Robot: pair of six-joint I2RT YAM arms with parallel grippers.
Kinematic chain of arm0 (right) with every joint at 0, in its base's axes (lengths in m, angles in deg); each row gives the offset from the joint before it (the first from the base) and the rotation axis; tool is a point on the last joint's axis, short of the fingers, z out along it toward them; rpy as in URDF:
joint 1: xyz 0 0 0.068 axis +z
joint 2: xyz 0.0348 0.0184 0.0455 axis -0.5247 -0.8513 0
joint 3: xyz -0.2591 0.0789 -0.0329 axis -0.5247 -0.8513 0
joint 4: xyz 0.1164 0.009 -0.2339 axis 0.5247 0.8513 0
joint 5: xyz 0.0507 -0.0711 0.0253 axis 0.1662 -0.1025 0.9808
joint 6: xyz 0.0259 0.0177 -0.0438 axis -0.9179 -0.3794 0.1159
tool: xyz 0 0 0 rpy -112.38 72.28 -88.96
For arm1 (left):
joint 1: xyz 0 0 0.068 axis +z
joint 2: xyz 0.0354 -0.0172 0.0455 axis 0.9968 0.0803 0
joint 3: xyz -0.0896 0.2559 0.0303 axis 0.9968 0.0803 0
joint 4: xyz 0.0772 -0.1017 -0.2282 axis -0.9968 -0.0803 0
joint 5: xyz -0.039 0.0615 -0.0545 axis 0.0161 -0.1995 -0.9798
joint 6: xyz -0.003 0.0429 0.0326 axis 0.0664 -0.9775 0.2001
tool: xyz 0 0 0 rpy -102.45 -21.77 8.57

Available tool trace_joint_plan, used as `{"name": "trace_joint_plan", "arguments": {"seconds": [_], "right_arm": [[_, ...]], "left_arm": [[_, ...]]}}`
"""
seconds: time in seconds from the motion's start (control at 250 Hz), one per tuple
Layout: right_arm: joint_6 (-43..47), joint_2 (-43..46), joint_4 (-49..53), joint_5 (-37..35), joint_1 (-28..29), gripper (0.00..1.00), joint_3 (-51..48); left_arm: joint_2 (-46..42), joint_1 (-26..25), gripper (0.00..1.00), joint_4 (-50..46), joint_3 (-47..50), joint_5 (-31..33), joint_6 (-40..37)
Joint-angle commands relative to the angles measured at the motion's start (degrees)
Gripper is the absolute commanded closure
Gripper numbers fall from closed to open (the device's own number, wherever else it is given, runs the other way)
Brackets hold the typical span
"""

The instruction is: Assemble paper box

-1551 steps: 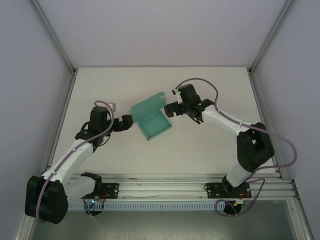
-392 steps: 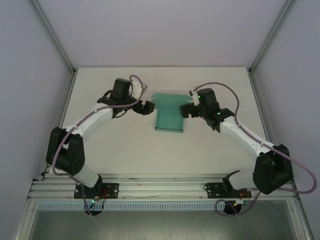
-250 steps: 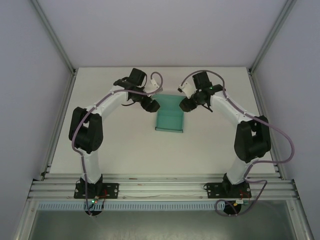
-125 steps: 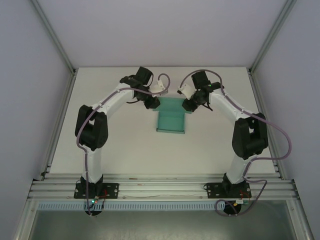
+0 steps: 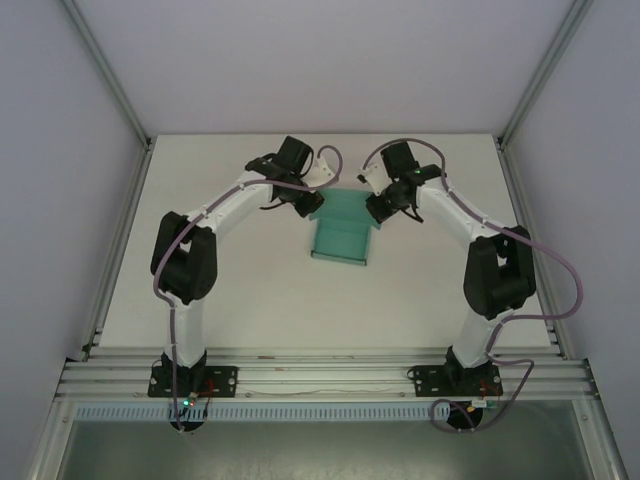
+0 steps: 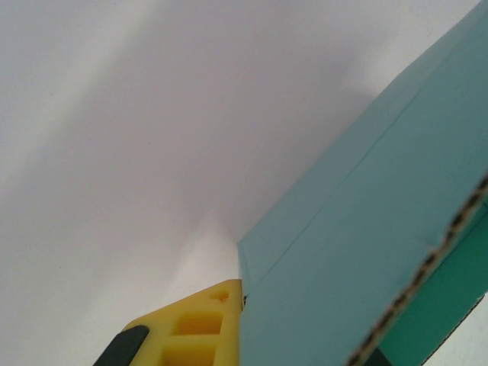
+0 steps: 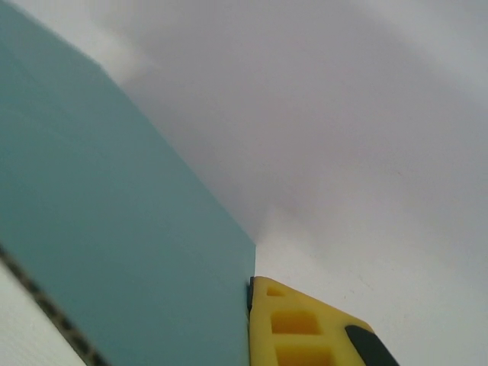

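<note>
Top external view: my left gripper (image 5: 312, 203) and right gripper (image 5: 375, 207) have just pinched shut on the 11 and 1 o'clock corners of the teal-green thin-card paper box (image 5: 340, 238), which lies mid-way across the white table (image 5: 220, 290), so I judge folding can start.

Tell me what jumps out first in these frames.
The teal paper box stands out first, a half-folded tray in the middle of the white table. The left gripper and right gripper are shut on its far flap, one at each corner. In the left wrist view the teal card sits tight against a yellow finger.
</note>
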Motion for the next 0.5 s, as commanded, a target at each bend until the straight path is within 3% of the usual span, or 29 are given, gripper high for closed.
{"name": "trace_joint_plan", "arguments": {"seconds": [0.0, 0.184, 0.288, 0.496], "right_arm": [[-16.4, 3.3, -6.9, -10.9, 1.6, 0.95, -1.0], [-34.2, 4.7, -14.0, -22.1, 4.8, 0.96, -4.0], [-41.9, 4.6, -18.2, -22.7, 6.0, 0.96, -5.8], [-46.9, 4.1, -22.5, -26.1, 9.5, 0.99, -7.8]], "left_arm": [[-3.3, -0.8, 0.98, 3.7, 2.5, 4.4, 11.0], [-6.3, -1.5, 0.98, 10.0, 7.7, 6.0, 26.6], [-7.1, -1.5, 0.97, 14.6, 10.0, 7.5, 35.0], [-6.3, -1.7, 0.90, 19.1, 10.7, 5.8, 45.0]]}}
